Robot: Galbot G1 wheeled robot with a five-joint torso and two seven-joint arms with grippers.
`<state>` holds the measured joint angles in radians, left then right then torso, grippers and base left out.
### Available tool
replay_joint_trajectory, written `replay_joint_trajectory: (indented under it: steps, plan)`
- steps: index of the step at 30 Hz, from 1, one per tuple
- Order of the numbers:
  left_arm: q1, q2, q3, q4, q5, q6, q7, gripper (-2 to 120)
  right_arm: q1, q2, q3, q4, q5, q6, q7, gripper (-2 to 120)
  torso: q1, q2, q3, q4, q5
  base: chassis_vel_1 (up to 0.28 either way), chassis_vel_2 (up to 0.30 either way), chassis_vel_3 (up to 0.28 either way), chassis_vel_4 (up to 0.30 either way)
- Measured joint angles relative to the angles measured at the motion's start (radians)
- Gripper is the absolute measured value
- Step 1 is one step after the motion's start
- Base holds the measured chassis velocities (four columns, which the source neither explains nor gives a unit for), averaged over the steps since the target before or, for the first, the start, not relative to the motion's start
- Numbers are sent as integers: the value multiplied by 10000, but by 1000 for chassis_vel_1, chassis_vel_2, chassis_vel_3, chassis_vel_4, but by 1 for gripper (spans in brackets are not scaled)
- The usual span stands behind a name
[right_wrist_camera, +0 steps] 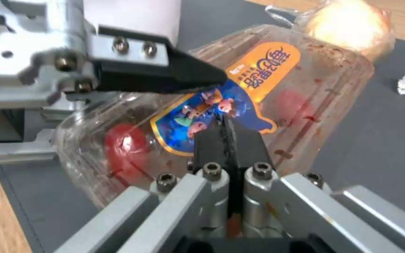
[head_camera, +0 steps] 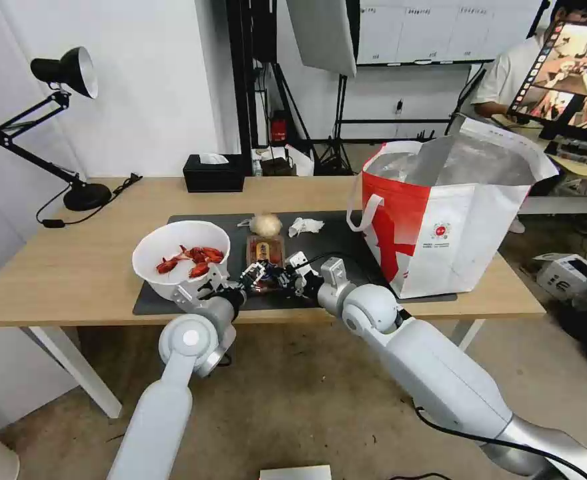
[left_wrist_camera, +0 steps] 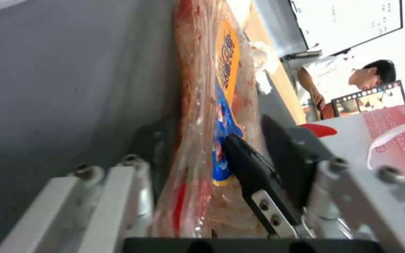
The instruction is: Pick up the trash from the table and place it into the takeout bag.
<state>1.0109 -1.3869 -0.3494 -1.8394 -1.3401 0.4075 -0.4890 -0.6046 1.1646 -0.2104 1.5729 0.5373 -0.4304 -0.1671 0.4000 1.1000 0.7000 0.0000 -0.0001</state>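
Straddling clamshell tray (left_wrist_camera: 202,116), left tool (head_camera: 252,275) spread; right tool (right_wrist_camera: 226,133) pressed together; tray long axis toward beige ball (head_camera: 265,225).

I'm working in what looks like a lab or studio staged as an office: a desk (head_camera: 73,267) with a black lamp (head_camera: 67,70) and tissue box (head_camera: 213,172) stands on bare concrete floor (head_camera: 293,400). Behind it I see a softbox (head_camera: 320,33) on stands, a whiteboard (head_camera: 440,30) and a monitor (head_camera: 570,67).
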Motion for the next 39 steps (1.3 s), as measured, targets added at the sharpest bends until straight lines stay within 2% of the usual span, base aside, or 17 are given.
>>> replay_joint_trajectory:
  steps: [4, 5, 8, 9, 12, 17, 20, 21, 24, 25, 28, 29, 32, 33, 36, 37, 39]
  plan:
    - [0, 4, -29, 8, 18, 9, 0, 31, 0, 15, 0, -7, 0, 1, 4, 0, 0, 0, 0, 0, 0, 0, 0, 0, 0]
    - [0, 4, -29, 8, 18, 9, 0, 31, 0, 15, 0, -7, 0, 1, 4, 0, 0, 0, 0, 0, 0, 0, 0, 0, 0]
    - [5, 11, -63, 13, 32, 11, 1, 18, 0, 23, 1, -13, 0, 5, 6, 0, 0, 0, 0, 0, 0, 0, 0, 0, 0]
    - [5, 11, -63, 13, 32, 11, 1, 18, 0, 23, 1, -13, 0, 5, 6, 0, 0, 0, 0, 0, 0, 0, 0, 0, 0]
    - [29, 15, -86, 16, 43, 16, 11, 4, -12, 29, 1, -12, 2, 14, 12, 0, 0, -1, 0, 0, 0, 0, 0, 0, 0]
    - [53, 7, -97, 15, 49, 18, 27, 0, -69, 36, 27, 22, 36, 52, 173, 0, 0, 0, 0, 0, 0, 0, 0, 0, 0]
    - [56, -4, -123, 12, 51, 11, 42, 0, -102, 0, 61, 141, 163, 202, 382, 12, 0, -1, 0, 0, 0, 0, 0, 0, 0]
    - [56, -4, -123, 12, 51, 11, 42, 0, -102, 0, 61, 141, 163, 202, 382, 12, 0, -1, 0, 0, 0, 0, 0, 0, 0]
    - [56, -13, -132, 11, 68, -4, 52, 0, -186, -42, 207, 415, 186, 536, 500, 26, 1, -1, 0, 1, 0, 0, 0, 0, 0]
    - [56, -13, -132, 11, 68, -4, 52, 0, -186, -42, 207, 415, 186, 536, 500, 26, 1, -1, 0, 1, 0, 0, 0, 0, 0]
    - [56, -24, -135, -17, 95, -9, 55, 0, -449, -204, 561, 1014, 309, 606, 567, 41, 1, -1, 0, 1, 1, 0, 0, 0, 0]
    - [56, -24, -135, -17, 95, -9, 55, 0, -449, -204, 561, 1014, 309, 606, 567, 41, 1, -1, 0, 1, 1, 0, 0, 0, 0]
    - [63, -15, -141, -50, 110, -14, 65, 0, -977, -546, 1052, 1672, 416, 610, 583, 57, 0, -1, -1, 2, 1, 0, 0, 0, 0]
    - [63, -15, -141, -50, 110, -14, 65, 0, -977, -546, 1052, 1672, 416, 610, 583, 57, 0, -1, -1, 2, 1, 0, 0, 0, 0]
    - [83, 41, -175, -127, 227, -34, 289, 0, -1882, -1227, 1770, 2502, 433, 704, 259, 72, 0, 0, -1, -2, 3, 0, 0, 0, 0]
    - [83, 41, -175, -127, 227, -34, 289, 0, -1882, -1227, 1770, 2502, 433, 704, 259, 72, 0, 0, -1, -2, 3, 0, 0, 0, 0]
    - [132, 56, -209, -237, 278, -41, 337, 0, -2324, -1594, 2124, 2807, 344, 946, -25, 80, -2, 0, -1, -3, 1, 0, 0, 0, 0]
